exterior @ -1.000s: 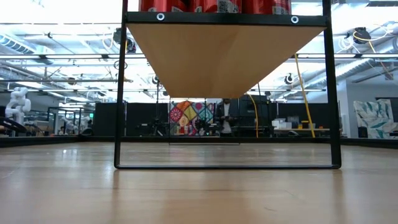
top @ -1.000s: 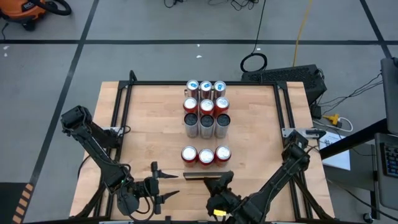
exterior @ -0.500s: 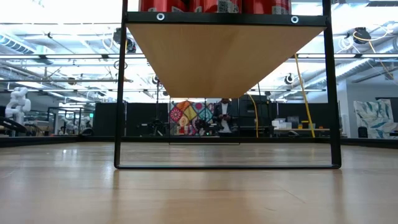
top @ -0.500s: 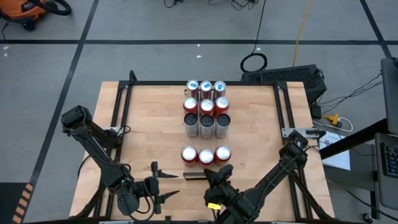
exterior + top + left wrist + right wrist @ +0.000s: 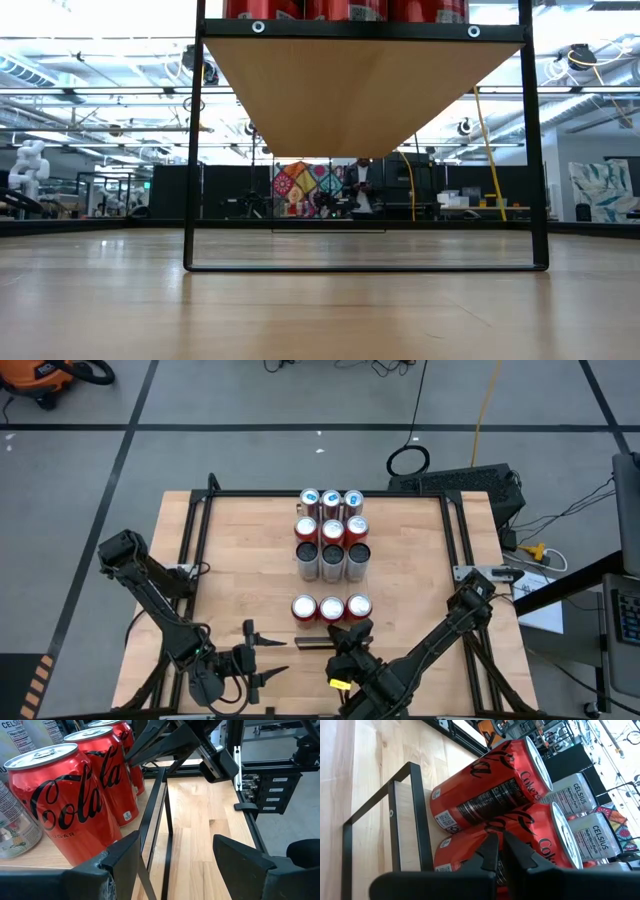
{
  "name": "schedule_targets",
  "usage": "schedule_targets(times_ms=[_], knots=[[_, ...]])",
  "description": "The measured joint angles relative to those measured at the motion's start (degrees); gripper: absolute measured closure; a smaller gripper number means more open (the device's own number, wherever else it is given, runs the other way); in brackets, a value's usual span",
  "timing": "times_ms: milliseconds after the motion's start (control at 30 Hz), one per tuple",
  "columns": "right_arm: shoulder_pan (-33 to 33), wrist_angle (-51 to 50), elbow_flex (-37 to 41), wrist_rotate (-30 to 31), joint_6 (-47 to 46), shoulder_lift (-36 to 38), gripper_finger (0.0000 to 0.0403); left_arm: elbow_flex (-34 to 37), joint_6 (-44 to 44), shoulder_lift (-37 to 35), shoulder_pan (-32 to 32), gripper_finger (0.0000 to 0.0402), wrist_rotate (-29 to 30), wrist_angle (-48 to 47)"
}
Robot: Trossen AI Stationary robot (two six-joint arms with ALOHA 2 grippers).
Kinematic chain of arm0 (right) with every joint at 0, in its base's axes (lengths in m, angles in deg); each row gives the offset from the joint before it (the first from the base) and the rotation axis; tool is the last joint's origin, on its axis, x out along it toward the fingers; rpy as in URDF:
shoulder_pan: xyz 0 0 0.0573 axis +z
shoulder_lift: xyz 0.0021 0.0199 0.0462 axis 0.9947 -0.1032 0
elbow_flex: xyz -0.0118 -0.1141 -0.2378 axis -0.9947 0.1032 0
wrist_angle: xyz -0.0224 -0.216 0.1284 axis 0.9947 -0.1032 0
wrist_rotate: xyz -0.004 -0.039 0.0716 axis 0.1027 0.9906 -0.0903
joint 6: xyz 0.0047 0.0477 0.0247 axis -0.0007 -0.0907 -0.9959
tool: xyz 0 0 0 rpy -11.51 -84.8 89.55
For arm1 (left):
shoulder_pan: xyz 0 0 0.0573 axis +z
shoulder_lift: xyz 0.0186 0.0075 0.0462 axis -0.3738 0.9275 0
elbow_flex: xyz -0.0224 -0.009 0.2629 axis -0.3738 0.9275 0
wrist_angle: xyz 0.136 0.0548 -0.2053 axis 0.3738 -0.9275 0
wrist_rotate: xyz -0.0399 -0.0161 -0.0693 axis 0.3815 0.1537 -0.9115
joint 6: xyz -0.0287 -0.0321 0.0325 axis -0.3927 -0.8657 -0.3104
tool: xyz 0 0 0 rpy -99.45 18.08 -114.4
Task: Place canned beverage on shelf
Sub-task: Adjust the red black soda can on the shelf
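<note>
Cans of cola (image 5: 331,609) stand three abreast on the shelf (image 5: 320,642) at six o'clock on the table (image 5: 240,560), probably lined up to fill its width. At five o'clock, right end effector (image 5: 352,635), fingers pressed together and empty, points at them, perhaps to nudge. Left end effector (image 5: 262,660), at seven o'clock, waits partly spread, empty.

Red cans (image 5: 65,800) with black script lettering, silver tops. White cans (image 5: 572,795) with black lettering. Pale wood shelf (image 5: 360,95) in black metal frame (image 5: 192,150). Light wood-grain table (image 5: 240,570). Dark grippers, left (image 5: 262,660) and right (image 5: 352,632).
</note>
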Motion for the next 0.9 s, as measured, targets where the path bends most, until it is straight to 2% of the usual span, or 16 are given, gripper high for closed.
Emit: schedule_targets(times_ms=[200,400,533,700,900], knots=[[0.0,-0.1,0.0,0.0,0.0,0.0,0.0403,0.0,0.0,0.0,0.0,0.0152,0.0,-0.2],[3.0,4.3,0.0,-0.1,4.5,2.0,0.0403,0.0,0.1,0.0,0.0,0.0152,0.1,-0.5],[6.0,6.5,0.0,-3.7,5.5,6.3,0.0403,0.0,3.0,-0.3,0.0,0.0152,0.2,1.2],[8.7,5.0,0.0,-11.4,3.9,13.3,0.0403,-1.6,6.4,-2.2,0.0,0.0153,0.4,2.1],[11.6,0.1,0.0,-13.4,4.3,21.7,0.0403,-2.6,7.9,-7.9,0.1,0.0173,0.1,2.2]])
